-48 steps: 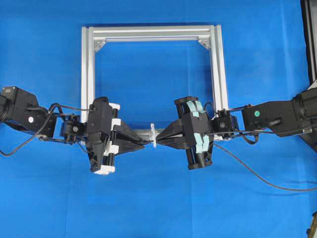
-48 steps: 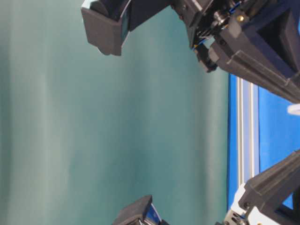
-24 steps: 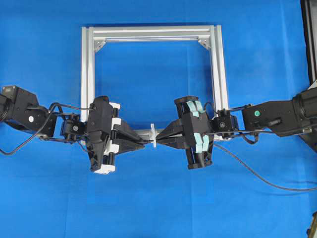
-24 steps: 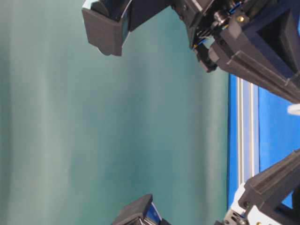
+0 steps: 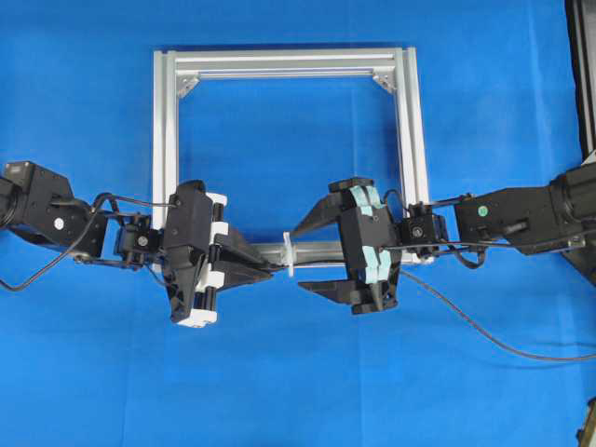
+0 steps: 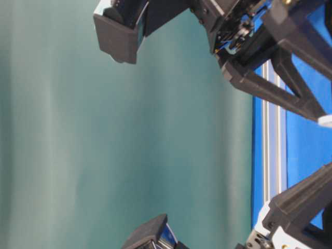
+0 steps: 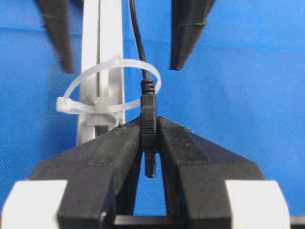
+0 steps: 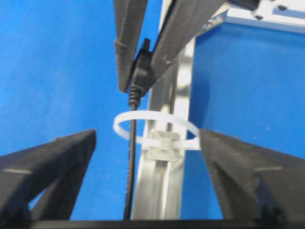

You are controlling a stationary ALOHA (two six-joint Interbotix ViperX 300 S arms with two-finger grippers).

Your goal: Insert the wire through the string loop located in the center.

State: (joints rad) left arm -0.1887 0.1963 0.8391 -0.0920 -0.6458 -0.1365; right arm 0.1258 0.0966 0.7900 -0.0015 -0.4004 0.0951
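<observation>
Aluminium frame (image 5: pixel 284 62) on blue cloth (image 5: pixel 298 372)

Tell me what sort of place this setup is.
Most likely a robotics lab test bench: two robot arms over a blue cloth, a bare aluminium frame, and a zip-tie string loop mounted as a threading target.

Overhead downward, sideways table-level, opposing close wrist views sharing string loop (image 7: pixel 112 90).

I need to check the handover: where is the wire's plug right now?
In the left wrist view the plug is clamped in the left gripper, just past the string loop on the frame bar; its cable runs through the loop.
</observation>
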